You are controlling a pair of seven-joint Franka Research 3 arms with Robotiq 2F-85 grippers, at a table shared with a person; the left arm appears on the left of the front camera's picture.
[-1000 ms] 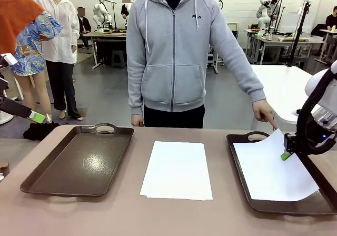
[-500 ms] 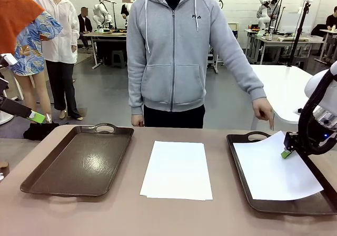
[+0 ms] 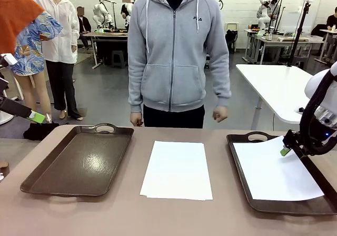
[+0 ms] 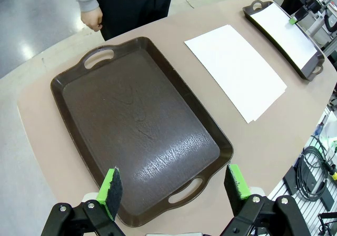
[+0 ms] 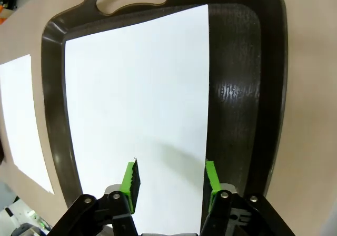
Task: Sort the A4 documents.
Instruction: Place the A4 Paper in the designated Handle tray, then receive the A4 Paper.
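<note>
A stack of A4 documents (image 3: pixel 176 170) lies on the table between two dark brown trays. A single white sheet (image 3: pixel 276 170) lies in the right tray (image 3: pixel 238 157), its far right corner still raised. My right gripper (image 3: pixel 286 151) hovers open just above that sheet's far right part. In the right wrist view, the right gripper (image 5: pixel 171 178) straddles the edge of the sheet (image 5: pixel 137 99) with nothing held. My left gripper (image 4: pixel 174 186) is open, high above the empty left tray (image 4: pixel 137 125). From the front, the left gripper (image 3: pixel 36 117) sits at the far left edge.
The empty left tray (image 3: pixel 79 162) has handles at both ends. A person in a grey hoodie stands at the far side with both hands (image 3: pixel 219 114) lowered near the table's edge. Bare tabletop (image 3: pixel 131 215) runs along the front.
The person's hand drew back from the right tray's far corner. The sheet's raised corner dropped somewhat but is still raised. My right gripper rose slightly.
</note>
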